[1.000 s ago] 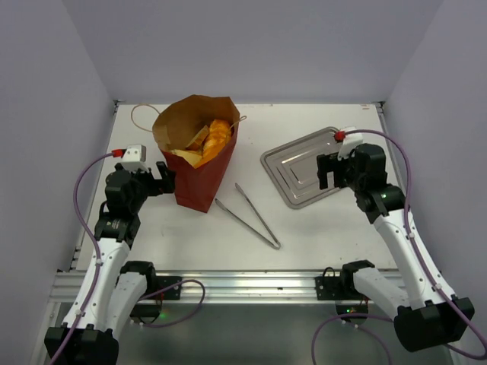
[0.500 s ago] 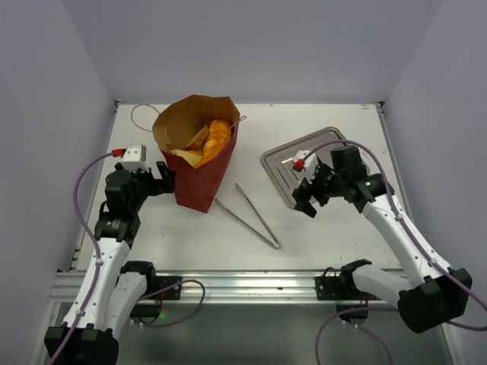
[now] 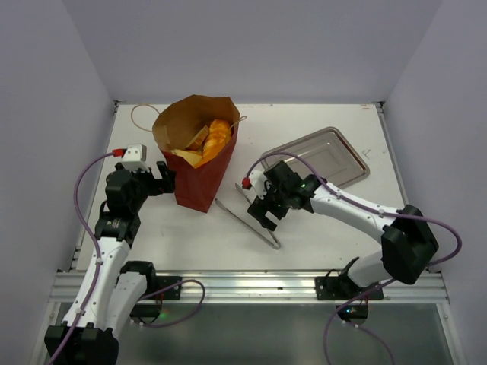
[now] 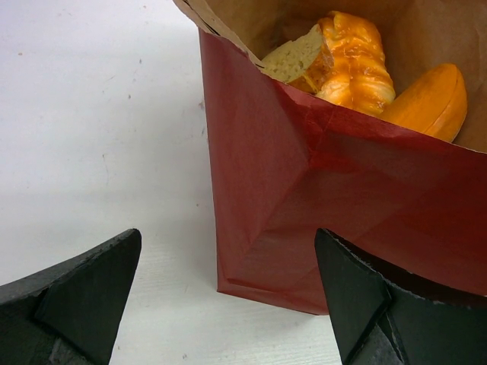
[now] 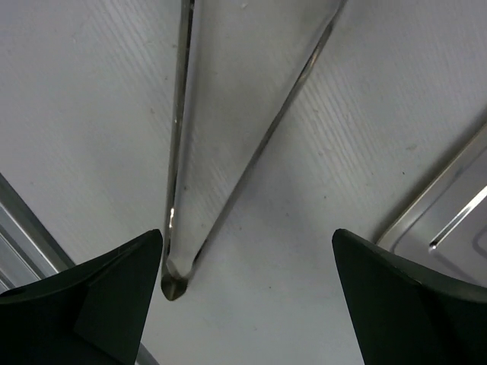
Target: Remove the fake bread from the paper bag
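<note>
The paper bag (image 4: pixel 342 205) hides most of the fake bread (image 4: pixel 350 61).

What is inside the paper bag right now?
Fake bread sits in the paper bag: a braided loaf, an orange roll, a pale cut piece. Anything deeper is hidden.

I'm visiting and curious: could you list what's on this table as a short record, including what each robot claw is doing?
paper bag: upright, open, red outside
fake bread: inside the bag
tongs: flat on table, right of bag
tray: steel, right of tongs
left gripper: open, beside the bag, holding nothing
right gripper: open, over the tongs, holding nothing
</note>
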